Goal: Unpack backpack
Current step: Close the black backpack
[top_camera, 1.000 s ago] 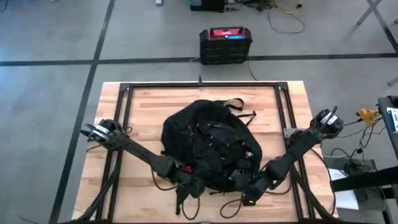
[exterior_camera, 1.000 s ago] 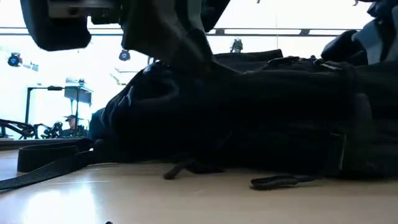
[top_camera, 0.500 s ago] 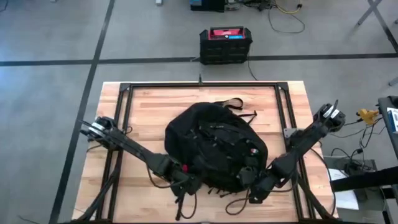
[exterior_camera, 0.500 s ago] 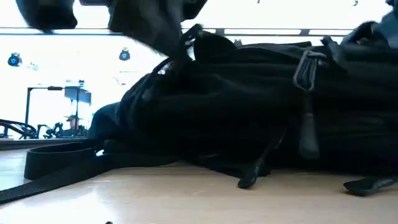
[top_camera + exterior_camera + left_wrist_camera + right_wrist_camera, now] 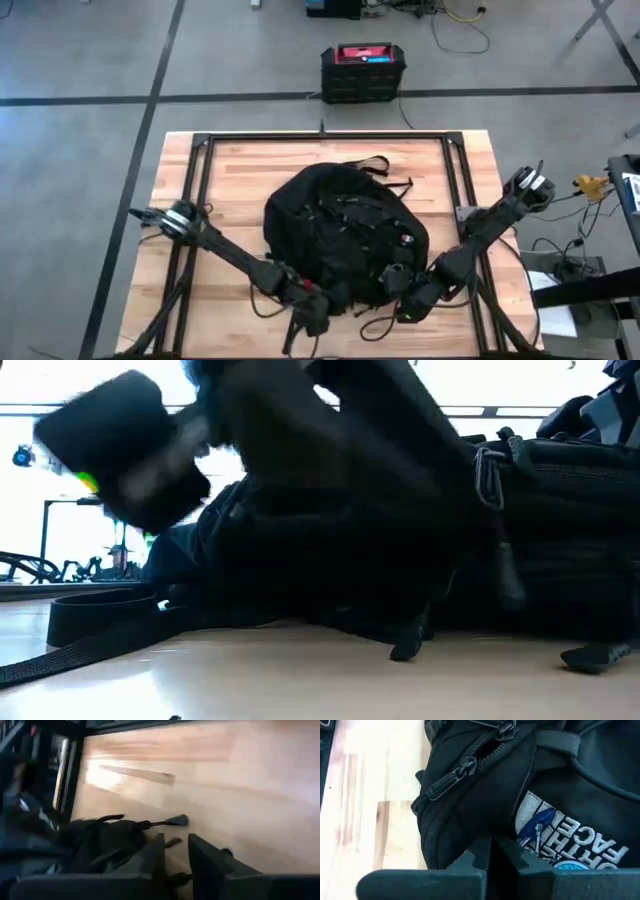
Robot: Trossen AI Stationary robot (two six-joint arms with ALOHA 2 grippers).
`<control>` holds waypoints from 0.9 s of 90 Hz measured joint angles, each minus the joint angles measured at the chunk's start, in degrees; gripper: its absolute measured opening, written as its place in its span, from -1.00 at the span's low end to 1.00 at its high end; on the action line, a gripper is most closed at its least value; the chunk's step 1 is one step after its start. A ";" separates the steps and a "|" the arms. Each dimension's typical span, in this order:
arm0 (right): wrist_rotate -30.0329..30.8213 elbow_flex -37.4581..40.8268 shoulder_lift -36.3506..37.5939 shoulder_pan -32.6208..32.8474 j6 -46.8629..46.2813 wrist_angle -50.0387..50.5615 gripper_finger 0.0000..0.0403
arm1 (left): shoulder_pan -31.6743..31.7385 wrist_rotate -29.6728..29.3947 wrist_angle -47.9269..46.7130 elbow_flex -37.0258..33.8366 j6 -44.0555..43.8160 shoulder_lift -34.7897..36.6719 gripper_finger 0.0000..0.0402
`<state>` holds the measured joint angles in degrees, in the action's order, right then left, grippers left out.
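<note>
The backpack (image 5: 343, 236) fills the middle of the wooden table (image 5: 240, 170), its bulk the main obstacle. Bare wood lies open across the far part of the table and down the left third, crossed by the left arm (image 5: 225, 256) and black frame rails. At the lower edge the left gripper (image 5: 316, 322) and right gripper (image 5: 399, 300) crowd the pack's near rim, with loose straps (image 5: 375, 328) trailing between them. A black frame rail (image 5: 325, 138) borders the table's far side.
</note>
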<state>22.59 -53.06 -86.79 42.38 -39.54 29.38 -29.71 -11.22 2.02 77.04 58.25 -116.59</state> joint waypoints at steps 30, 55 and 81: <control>0.09 0.00 -0.34 0.01 -1.51 -0.76 -1.00 | 0.21 -11.77 2.60 1.94 18.81 -4.14 0.05; 0.24 0.00 -0.34 -0.08 -0.90 -0.93 -1.00 | 0.35 -16.39 3.49 2.01 34.39 -4.75 0.02; 0.61 -0.02 -0.49 -0.27 -0.26 -1.04 -1.00 | 1.53 -9.63 4.46 2.01 46.83 -4.75 -0.17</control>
<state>23.20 -53.08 -87.29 42.11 -39.80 28.34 -28.19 -20.86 6.49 79.05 105.09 -121.34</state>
